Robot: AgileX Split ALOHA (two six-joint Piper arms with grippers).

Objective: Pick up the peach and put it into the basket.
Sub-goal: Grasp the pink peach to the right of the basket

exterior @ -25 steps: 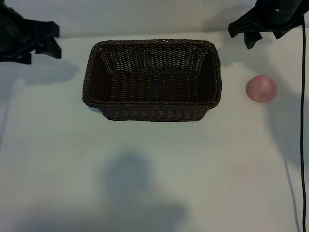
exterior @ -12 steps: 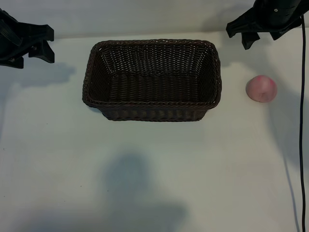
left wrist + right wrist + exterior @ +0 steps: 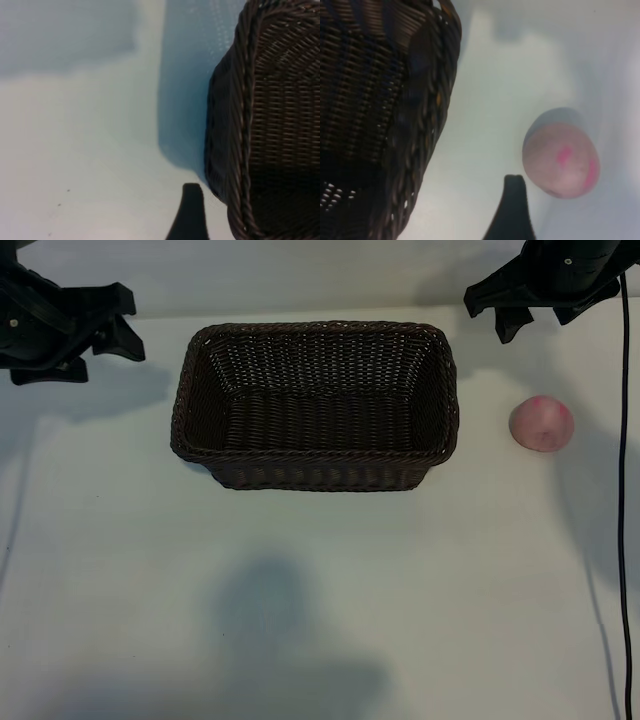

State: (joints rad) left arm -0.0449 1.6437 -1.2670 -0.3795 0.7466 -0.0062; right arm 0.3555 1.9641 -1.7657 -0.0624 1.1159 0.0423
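— Sitting out on the white table (image 3: 320,600), that peach (image 3: 541,423), well to the right of the basket (image 3: 315,455) and not touching it. Small, round, pale pink with a deeper pink-red blush (up close in the right wrist view it shows brighter pink streaks).

— And the basket?

— Dark brown wicker, rectangular, deep sloping sides, braided rim. Nothing in it that I can see. No label or writing on either thing.

— Where are the arms?

— Right gripper (image 3: 530,310) hangs at the back right, past the basket's far corner and behind the peach, fingers spread apart, holding nothing. Left gripper (image 3: 105,325) is at the back left, beside the basket's left end, fingers likewise apart and bare.
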